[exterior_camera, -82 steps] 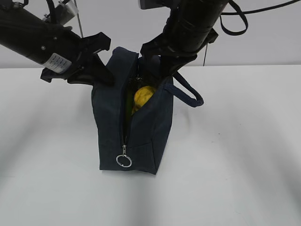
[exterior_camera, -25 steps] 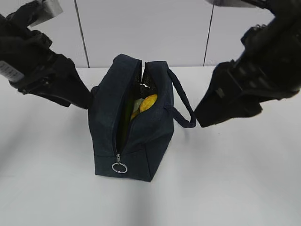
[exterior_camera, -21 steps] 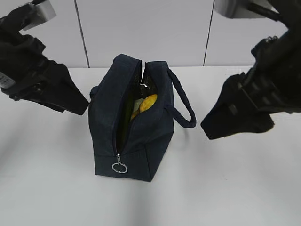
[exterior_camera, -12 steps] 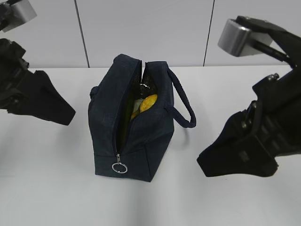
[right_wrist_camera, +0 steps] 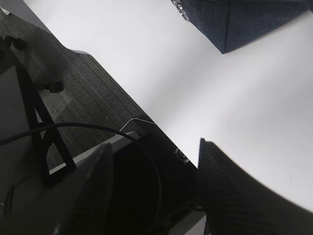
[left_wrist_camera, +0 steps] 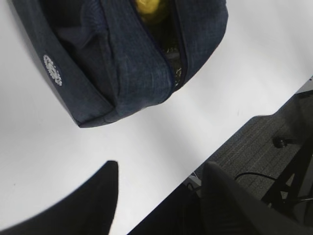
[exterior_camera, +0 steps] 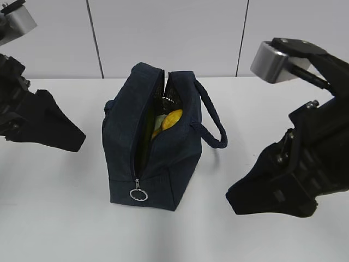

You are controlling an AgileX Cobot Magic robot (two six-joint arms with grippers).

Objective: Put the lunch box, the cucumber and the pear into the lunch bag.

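The navy lunch bag [exterior_camera: 158, 155] stands upright mid-table, its zipper open along the top and its silver ring pull [exterior_camera: 139, 194] hanging at the front. Through the slit I see the yellow pear [exterior_camera: 171, 118] and a strip of green, the cucumber [exterior_camera: 145, 134]. The lunch box cannot be made out inside. My left gripper [exterior_camera: 75, 141] hangs left of the bag, clear of it. My right gripper [exterior_camera: 240, 197] is low at the front right, also apart from the bag. In the wrist views the left gripper [left_wrist_camera: 159, 169] and the right gripper [right_wrist_camera: 154, 147] are both open and hold nothing.
A strap handle [exterior_camera: 214, 123] loops out from the bag's right side. The left wrist view shows the bag [left_wrist_camera: 132, 63] above the table's edge [left_wrist_camera: 230, 137] with dark floor beyond. In the right wrist view only a bag corner [right_wrist_camera: 244, 19] shows.
Both arms have drawn away from the bag: the left one further left, the right one down toward the front right. The bag has shifted slightly toward the front left.
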